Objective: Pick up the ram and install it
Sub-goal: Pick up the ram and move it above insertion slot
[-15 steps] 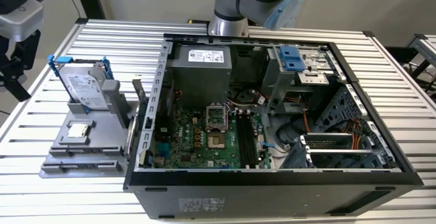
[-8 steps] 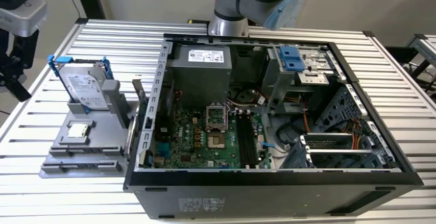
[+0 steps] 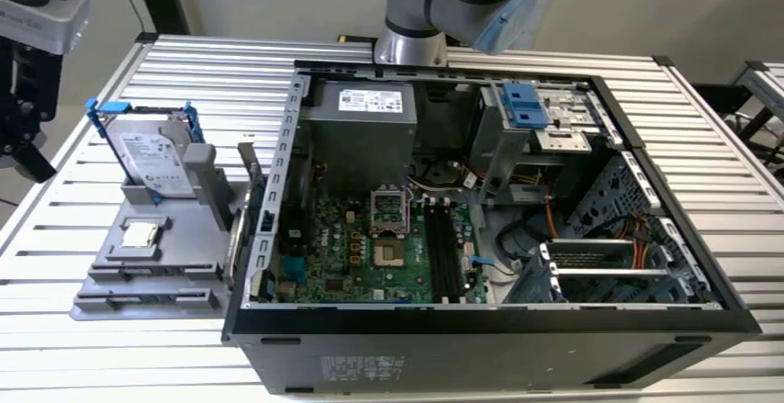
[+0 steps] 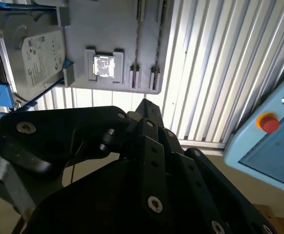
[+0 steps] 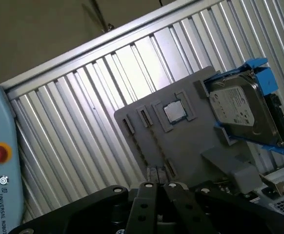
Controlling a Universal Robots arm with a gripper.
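Observation:
The ram (image 4: 138, 34) shows as a thin strip standing on edge in a narrow slot of the grey holder (image 4: 112, 29), beside the square silver chip (image 4: 103, 66); in the first wrist view the ram (image 5: 155, 142) is a faint dotted line. My gripper (image 3: 28, 160) hangs high at the exterior view's left, well above and apart from the holder (image 3: 123, 256). Its black linkage crosses both wrist views, with the gripper tip (image 4: 146, 103) over the table edge near the holder. The black motherboard slots (image 3: 443, 256) lie inside the open computer case (image 3: 490, 320).
A grey hard drive (image 3: 153, 155) in a blue bracket stands at the holder's back. The case wall (image 3: 263, 229) rises just beside the holder. A light-blue pendant (image 4: 264, 141) with a red button lies off the ribbed table (image 3: 73, 192). The arm's base (image 3: 429, 17) stands behind the case.

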